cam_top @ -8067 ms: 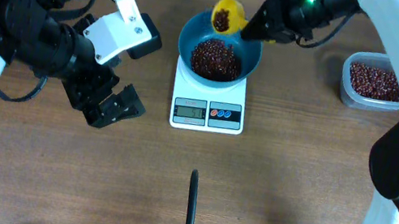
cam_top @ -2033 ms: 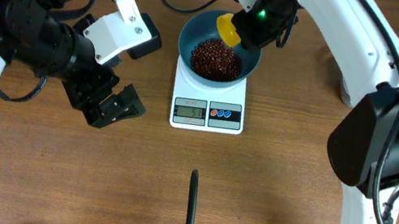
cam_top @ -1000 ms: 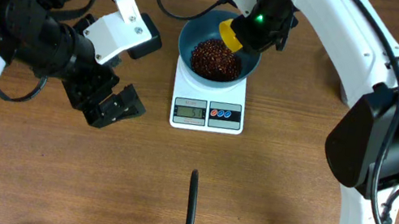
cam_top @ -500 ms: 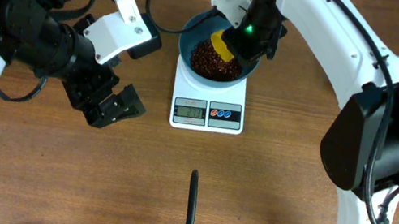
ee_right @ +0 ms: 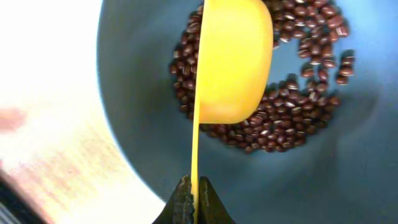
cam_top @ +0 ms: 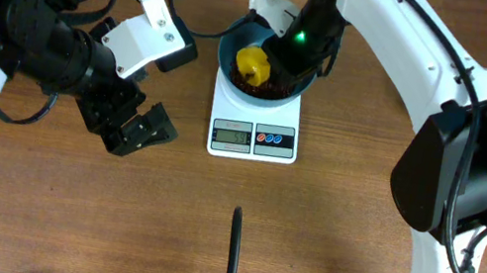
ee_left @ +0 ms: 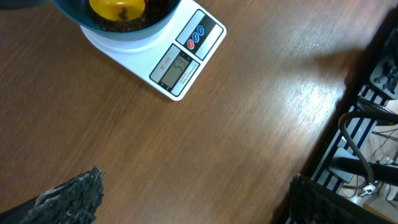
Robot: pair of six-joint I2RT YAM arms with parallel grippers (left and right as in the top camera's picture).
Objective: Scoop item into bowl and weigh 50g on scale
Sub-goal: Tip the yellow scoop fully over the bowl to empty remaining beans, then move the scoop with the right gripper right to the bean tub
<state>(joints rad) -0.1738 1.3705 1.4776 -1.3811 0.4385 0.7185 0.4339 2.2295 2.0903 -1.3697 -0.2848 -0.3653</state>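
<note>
**Scoop down in the bowl: the scale may be disturbed**

The right jaws are pressed shut on the thin handle of the yellow scoop [ee_right: 233, 62], which is down among the beans [ee_right: 298, 118] in the blue bowl [cam_top: 231, 46] on the scale [cam_top: 256, 124]. If the arm leans on the bowl, I think the reading becomes false, or the bowl shifts and beans spill onto the counter [cam_top: 351, 266]. The left jaws stand wide open and empty, well apart.
</note>
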